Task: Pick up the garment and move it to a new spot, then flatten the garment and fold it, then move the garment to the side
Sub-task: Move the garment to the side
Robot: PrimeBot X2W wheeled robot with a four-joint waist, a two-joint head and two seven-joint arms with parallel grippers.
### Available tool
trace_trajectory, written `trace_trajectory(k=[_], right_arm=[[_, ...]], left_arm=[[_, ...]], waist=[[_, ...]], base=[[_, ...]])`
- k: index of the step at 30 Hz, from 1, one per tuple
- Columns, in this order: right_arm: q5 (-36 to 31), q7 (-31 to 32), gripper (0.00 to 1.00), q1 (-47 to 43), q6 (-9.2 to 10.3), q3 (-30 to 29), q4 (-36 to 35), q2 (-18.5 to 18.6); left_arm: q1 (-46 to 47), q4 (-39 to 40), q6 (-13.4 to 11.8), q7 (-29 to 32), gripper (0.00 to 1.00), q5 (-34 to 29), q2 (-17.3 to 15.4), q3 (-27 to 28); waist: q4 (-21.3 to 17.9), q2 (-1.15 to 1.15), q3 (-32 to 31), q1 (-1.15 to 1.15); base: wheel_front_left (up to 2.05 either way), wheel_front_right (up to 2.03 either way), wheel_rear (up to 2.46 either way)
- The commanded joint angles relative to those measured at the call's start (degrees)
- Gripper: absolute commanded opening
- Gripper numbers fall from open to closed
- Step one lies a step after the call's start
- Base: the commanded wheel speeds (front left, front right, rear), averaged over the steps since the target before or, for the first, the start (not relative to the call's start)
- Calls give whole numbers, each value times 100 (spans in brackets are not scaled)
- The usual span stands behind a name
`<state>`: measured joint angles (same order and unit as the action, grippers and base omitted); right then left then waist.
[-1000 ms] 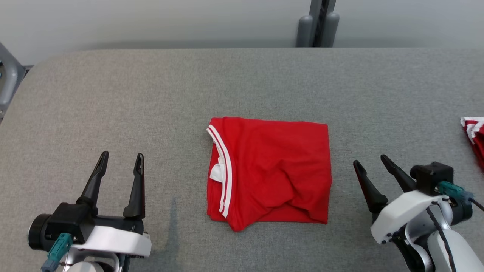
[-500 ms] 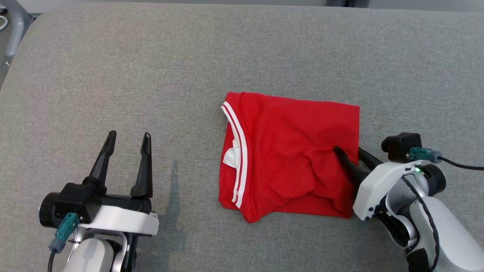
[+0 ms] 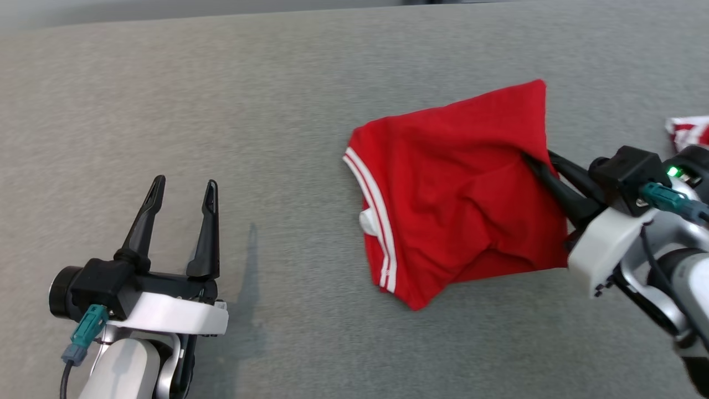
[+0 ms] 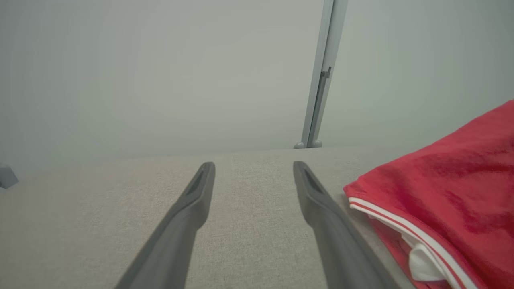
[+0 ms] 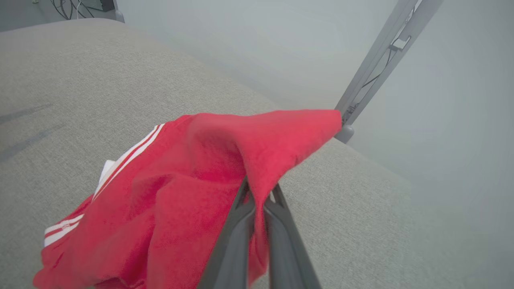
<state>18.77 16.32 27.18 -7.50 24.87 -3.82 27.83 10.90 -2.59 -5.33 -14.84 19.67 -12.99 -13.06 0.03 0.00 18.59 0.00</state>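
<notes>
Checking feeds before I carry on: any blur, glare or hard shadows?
Head view: even light, soft shadow beside the left gripper, far table edge smeared. Left wrist view: hazy wall, no glare. Right wrist view: red garment and right gripper soft up close.

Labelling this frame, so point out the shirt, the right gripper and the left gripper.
shirt (image 3: 454,194): head view, middle of the red cloth.
right gripper (image 3: 536,157): head view, midway between its fingertips, shut on the shirt's edge.
left gripper (image 3: 185,181): head view, midway between its open fingertips.
</notes>
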Motion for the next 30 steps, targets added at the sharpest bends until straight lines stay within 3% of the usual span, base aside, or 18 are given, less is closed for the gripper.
trace_trajectory(k=[1, 4, 8, 14, 21, 27, 30], right_arm=[[-82, 141, 0, 75, 3, 37, -370, 272], [-174, 307, 0, 72, 3, -24, -827, 657], [-216, 337, 0, 45, 2, -173, -1079, 892], [3, 19, 0, 263, 2, -100, -919, 1109], [33, -1042, 0, 1214, 3, 392, 146, 1395], [62, -1856, 0, 2060, 4, 579, 1472, 1773], [134, -2056, 0, 2388, 4, 483, 2217, 1786]], left_arm=[[48, 68, 15, -30, 100, -55, -58, 27], [33, 133, 16, -17, 100, -80, -134, 30], [39, 213, 9, 55, 100, -116, -225, 42], [153, 505, -5, 284, 100, -167, -451, 80], [353, 874, 49, 606, 100, -269, -678, 33], [579, 1108, 122, 816, 100, -328, -836, -23], [665, 1184, 133, 863, 100, -354, -894, -22]], waist=[[-472, 0, 23, 0], [-854, 0, 62, 0], [-1224, 0, 127, 0], [-1881, 0, 403, 0], [-2244, 0, 890, 0], [-2203, 0, 1350, 0], [-2149, 0, 1560, 0]], base=[[0, 0, 0], [0, 0, 0], [0, 0, 0], [0, 0, 0], [0, 0, 0], [0, 0, 0], [0, 0, 0]])
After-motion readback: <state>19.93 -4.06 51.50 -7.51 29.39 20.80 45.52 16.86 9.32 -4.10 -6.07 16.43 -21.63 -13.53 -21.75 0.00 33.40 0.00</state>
